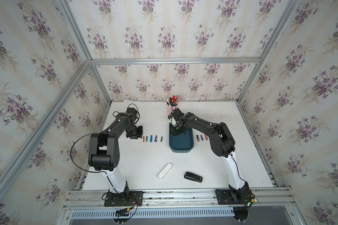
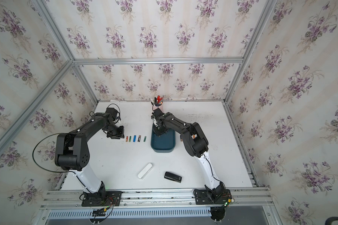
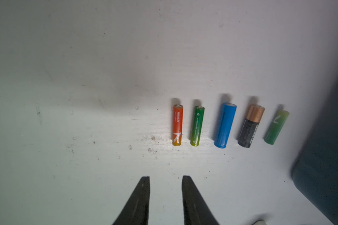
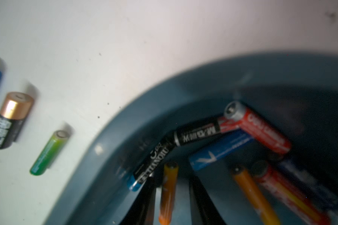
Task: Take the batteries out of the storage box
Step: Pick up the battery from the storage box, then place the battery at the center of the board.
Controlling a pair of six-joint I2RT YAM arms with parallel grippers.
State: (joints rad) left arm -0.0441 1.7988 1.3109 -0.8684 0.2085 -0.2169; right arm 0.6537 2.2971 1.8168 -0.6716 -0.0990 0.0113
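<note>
**At least 9 out, a heap left to lift**

My right pincer is down in the storage box, jaws narrowly apart on either side of an orange battery. Gripped or only straddled? I cannot tell through the blur. My left pincer hangs narrowly open and empty beside the row of 5 batteries on the table. At least 4 more batteries lie on the box's other side. Inside I count at least 7, heaped at the far end, and the near floor is bare. Roughly halfway, I judge. The pen cup behind holds only pens.
</note>
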